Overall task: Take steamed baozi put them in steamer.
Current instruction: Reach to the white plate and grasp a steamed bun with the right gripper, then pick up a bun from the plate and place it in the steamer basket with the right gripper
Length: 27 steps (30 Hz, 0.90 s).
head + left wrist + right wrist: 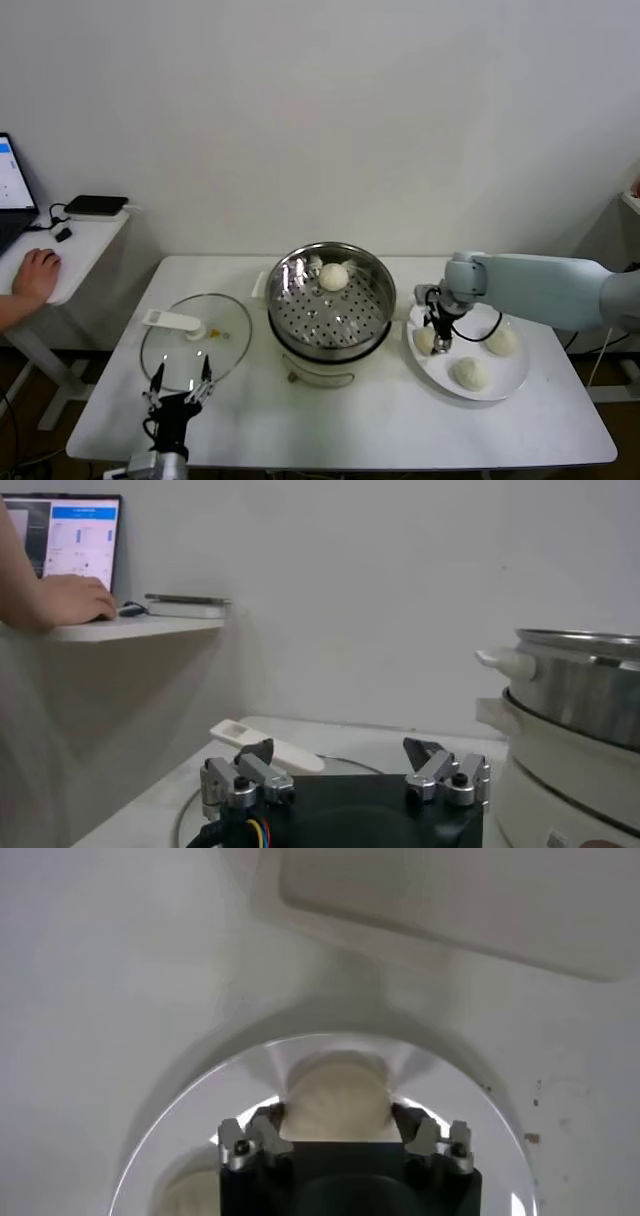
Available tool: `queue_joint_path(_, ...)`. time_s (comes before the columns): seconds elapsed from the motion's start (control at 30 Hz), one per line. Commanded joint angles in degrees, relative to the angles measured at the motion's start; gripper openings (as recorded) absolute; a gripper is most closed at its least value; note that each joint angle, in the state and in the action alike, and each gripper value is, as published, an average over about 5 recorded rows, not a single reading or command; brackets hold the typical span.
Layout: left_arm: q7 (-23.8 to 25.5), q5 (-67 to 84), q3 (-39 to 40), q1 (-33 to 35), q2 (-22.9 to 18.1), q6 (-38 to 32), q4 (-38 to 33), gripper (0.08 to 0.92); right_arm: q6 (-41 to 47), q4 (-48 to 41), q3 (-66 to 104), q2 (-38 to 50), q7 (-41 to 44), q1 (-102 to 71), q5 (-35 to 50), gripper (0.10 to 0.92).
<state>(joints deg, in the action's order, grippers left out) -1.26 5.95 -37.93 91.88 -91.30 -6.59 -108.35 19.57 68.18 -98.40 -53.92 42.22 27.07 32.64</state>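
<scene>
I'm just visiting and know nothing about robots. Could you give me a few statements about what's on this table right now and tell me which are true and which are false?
1. One baozi already lies in the steamer. True.
2. The white plate holds four buns. False: three are on it.
3. The right gripper is down over the plate, its fingers either side of a bun. True.
4. The glass lid sits on the steamer. False: it lies flat on the table to the steamer's left.
5. The left gripper is holding a bun. False: it is open and empty, near the lid.
</scene>
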Motion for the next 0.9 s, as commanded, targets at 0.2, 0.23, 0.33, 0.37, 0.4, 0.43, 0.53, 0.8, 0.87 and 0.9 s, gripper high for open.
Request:
queue_joint_path(0.2,-0.2,0.0,0.2,0.1,0.2,0.0,-0.3,0.823,0.1,1.9,-0.9,0.6,0.6,2.5,-0.2,0.656)
queue_joint_path(0.23,-0.2,0.0,0.2,0.1,0.3,0.0,-0.3,0.823,0.0,2.8,-1.9,0.7,0.9,4.1,0.4,0.655)
queue_joint_path(0.33,-0.2,0.0,0.2,0.1,0.3,0.1,-0.5,0.823,-0.2,6.2,-6.3,0.7,2.0,11.4,3.6,0.653)
queue_joint_path(0.37,-0.2,0.0,0.2,0.1,0.3,0.1,-0.6,0.823,-0.3,7.4,-8.2,0.5,2.4,14.4,5.1,0.653)
queue_joint_path(0.4,-0.2,0.0,0.2,0.2,0.3,0.1,-0.7,0.823,-0.4,8.6,-9.8,0.2,2.8,17.2,6.7,0.653)
queue_joint_path(0.43,-0.2,0.0,0.3,0.2,0.2,0.2,-0.9,0.823,-0.5,9.8,-11.5,-0.1,3.3,20.0,8.1,0.653)
queue_joint_path(0.53,-0.1,0.0,0.3,0.3,0.2,0.4,-1.4,0.823,-0.9,13.7,-15.8,-1.3,5.2,28.3,12.5,0.653)
queue_joint_path(0.8,-0.1,-0.3,0.8,0.7,0.1,0.5,-2.0,0.823,-2.3,19.1,-19.7,-3.7,12.7,45.3,19.8,0.653)
queue_joint_path(0.87,-0.1,-0.3,0.9,0.8,0.1,0.5,-2.3,0.823,-2.8,19.0,-20.0,-4.8,14.5,47.7,20.9,0.653)
queue_joint_path(0.9,-0.1,-0.4,0.9,0.9,0.0,0.5,-2.4,0.823,-2.8,18.9,-19.7,-5.4,15.0,48.5,21.4,0.653)
